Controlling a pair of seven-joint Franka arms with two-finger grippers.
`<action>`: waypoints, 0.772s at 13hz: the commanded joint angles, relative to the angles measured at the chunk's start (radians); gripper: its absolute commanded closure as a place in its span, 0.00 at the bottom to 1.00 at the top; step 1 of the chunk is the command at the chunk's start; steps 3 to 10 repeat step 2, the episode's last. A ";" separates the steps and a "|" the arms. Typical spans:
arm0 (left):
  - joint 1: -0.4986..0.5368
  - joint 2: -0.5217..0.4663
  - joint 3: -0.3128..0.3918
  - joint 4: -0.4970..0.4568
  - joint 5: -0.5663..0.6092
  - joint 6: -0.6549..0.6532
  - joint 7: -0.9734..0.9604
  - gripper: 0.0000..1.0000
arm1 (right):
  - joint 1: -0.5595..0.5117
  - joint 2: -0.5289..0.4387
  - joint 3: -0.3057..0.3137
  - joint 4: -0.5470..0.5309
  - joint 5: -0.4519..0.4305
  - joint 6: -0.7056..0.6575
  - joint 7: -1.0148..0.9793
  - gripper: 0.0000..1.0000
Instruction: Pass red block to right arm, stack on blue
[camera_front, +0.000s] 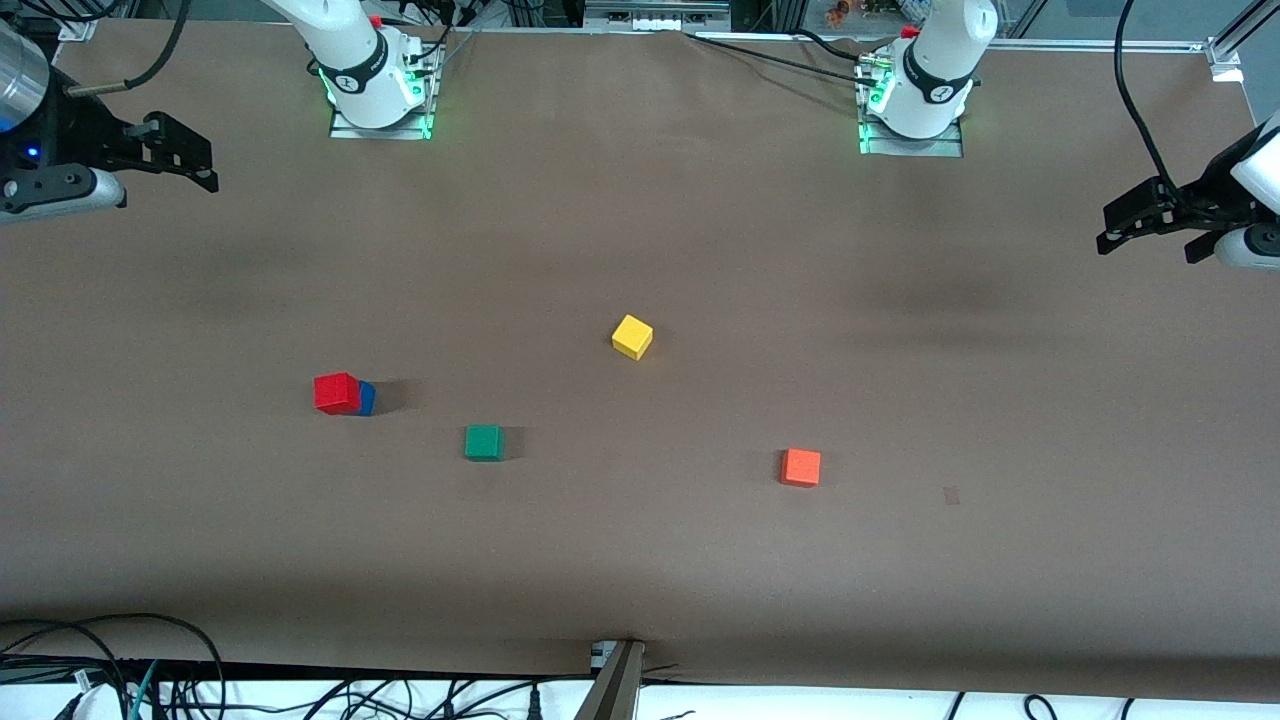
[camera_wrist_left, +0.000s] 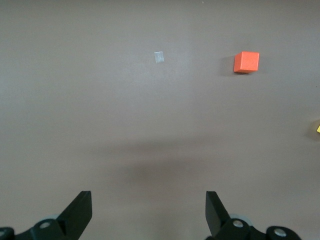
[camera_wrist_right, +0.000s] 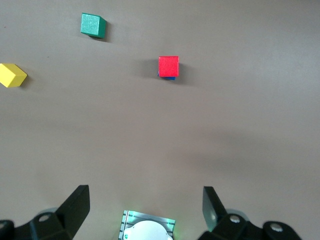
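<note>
The red block (camera_front: 336, 392) sits on top of the blue block (camera_front: 367, 398), toward the right arm's end of the table (camera_front: 640, 560). The stack is a little off square: in the front view a strip of blue shows past one side of the red, and in the right wrist view only a thin blue edge peeks out under the red block (camera_wrist_right: 168, 66). Whether the two blocks line up exactly cannot be told from these views.

The green block (camera_front: 484, 442) lies near the stack, a bit nearer the front camera and toward the middle of the table. The yellow block (camera_front: 632, 336) lies about mid-table, farther from the camera than the green one. The orange block (camera_front: 800, 467) lies toward the left arm's end, well apart from the others, with a small pale patch (camera_front: 951, 495) on the table near it.

The right gripper (camera_front: 185, 160) hangs over the table edge at its own end, well away from the stack, fingers spread wide and holding nothing. The left gripper (camera_front: 1150, 222) hangs over the edge at the left arm's end, likewise wide open and empty. The left arm waits; the right arm is moving slowly.
</note>
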 joint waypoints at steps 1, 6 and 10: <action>0.007 0.011 0.002 0.029 -0.026 -0.026 0.023 0.00 | -0.010 0.016 0.012 0.029 -0.003 -0.014 -0.005 0.00; 0.007 0.011 0.002 0.029 -0.026 -0.026 0.023 0.00 | -0.010 0.016 0.012 0.029 -0.003 -0.011 -0.005 0.00; 0.007 0.011 0.002 0.029 -0.026 -0.026 0.023 0.00 | -0.010 0.016 0.012 0.029 -0.003 -0.011 -0.005 0.00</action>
